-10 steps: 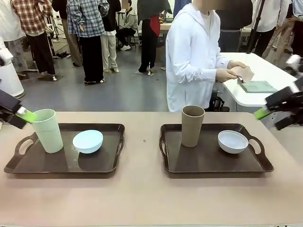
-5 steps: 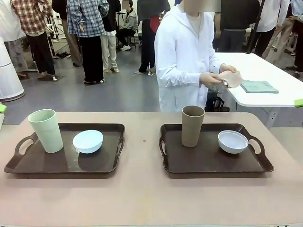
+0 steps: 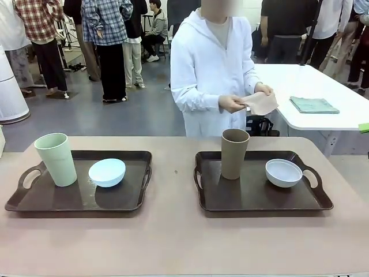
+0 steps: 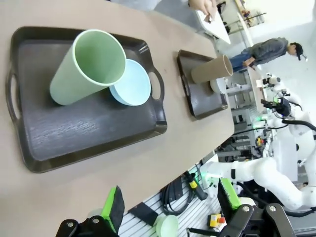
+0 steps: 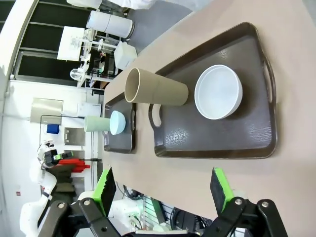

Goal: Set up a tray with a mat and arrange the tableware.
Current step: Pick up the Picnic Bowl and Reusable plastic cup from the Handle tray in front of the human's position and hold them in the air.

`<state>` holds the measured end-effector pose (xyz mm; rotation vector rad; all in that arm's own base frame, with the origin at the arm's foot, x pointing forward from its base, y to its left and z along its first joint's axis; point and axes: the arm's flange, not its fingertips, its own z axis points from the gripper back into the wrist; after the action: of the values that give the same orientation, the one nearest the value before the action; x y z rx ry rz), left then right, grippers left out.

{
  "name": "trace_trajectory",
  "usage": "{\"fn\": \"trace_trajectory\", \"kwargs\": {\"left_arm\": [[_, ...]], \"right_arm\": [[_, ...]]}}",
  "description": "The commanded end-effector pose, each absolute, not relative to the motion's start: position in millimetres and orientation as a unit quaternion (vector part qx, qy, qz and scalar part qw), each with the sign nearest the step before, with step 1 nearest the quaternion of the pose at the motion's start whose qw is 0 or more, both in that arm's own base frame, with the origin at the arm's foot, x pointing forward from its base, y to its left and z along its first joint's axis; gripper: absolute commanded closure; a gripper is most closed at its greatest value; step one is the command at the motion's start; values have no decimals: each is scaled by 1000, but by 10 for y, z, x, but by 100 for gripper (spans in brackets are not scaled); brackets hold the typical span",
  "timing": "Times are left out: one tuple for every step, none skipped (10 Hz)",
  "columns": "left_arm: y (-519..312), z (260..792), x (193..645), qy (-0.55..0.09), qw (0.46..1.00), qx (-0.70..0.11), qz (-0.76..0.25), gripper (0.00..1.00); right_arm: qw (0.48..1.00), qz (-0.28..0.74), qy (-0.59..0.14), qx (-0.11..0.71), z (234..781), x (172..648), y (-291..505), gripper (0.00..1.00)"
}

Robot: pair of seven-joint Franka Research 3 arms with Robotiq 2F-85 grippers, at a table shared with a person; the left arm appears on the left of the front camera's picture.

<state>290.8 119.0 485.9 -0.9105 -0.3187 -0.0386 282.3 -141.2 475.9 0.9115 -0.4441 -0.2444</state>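
Item: desk point(image 3: 173, 242) carrying two dark brown handled trays, side by side and well apart. Left tray point(image 3: 57, 199), toward the desk's left edge: pale green tumbler point(image 3: 56, 160) upright at its far left corner, light blue bowl point(image 3: 106, 172) just beside it; near half bare. Right tray point(image 3: 248, 199), toward the desk's right edge: brown tumbler point(image 3: 234, 153) upright at its far side, whitish bowl point(image 3: 283, 172) near it, toward the right handle. No mat shows under the ware on either tray, so the vessels, one tumbler and one bowl per tray, probably stand as stock awaiting arrangement. Person at the desk's far edge: both hands point(image 3: 232, 104) hold a thin beige mat point(image 3: 262, 104) at chest height, off the desk, likely for handing over or laying. A folded green mat point(image 3: 313, 104) lies on a white side table point(image 3: 340, 115) beyond the far right corner. Left tool point(image 4: 170, 195): fingers spread wide, holding nothing, outside the desk's edge, looking over the left tray. Right tool point(image 5: 162, 181): likewise spread and empty, outside the edge by the right tray. Both hang clear, apparently to leave the person room. Judged stage: opening, with no mat yet on a tray.
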Motion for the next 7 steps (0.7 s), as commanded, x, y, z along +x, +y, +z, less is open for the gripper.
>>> {"fn": "trace_trajectory", "kwargs": {"left_arm": [[1193,4855,2940,-159,881,-444,-21,0],[1193,4855,2940,-159,881,-444,-21,0],[1193,4855,2940,-159,881,-444,-21,0],[1193,4855,2940,-159,881,-444,-21,0],[1193,4855,2940,-159,881,-444,-21,0],[1193,4855,2940,-159,881,-444,-21,0],[1193,4855,2940,-159,881,-444,-21,0]], "right_arm": [[864,-110,-217,441,4762,2836,-1432,0],[864,-110,-217,441,4762,2836,-1432,0],[864,-110,-217,441,4762,2836,-1432,0],[864,-110,-217,441,4762,2836,-1432,0],[864,-110,-217,441,4762,2836,-1432,0],[864,-110,-217,441,4762,2836,-1432,0],[864,-110,-217,441,4762,2836,-1432,0]]}}
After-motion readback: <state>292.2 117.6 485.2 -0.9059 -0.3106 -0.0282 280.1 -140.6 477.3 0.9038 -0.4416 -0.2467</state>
